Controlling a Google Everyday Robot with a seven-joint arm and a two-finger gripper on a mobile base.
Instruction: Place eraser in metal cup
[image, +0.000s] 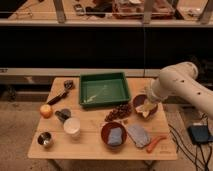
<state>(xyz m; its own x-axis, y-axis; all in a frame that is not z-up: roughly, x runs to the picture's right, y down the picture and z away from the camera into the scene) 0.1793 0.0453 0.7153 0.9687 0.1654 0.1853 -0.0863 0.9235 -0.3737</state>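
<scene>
Wooden bench (90, 148) on a tan floor, with dark shelving behind. A brown bowl (106, 131) holds a grey-blue pad (115, 136). The eraser (62, 115) lies beside the white cup (72, 126), near the metal cup (45, 139). The pincer (147, 104) hangs wide, gripping nothing, over the right bowl (136, 99).

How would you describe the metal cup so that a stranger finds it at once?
On the wooden table, look at the front left corner, far from the tool by the right bowl. The metal cup there is shiny silver, unlike the white cup beside it.
</scene>
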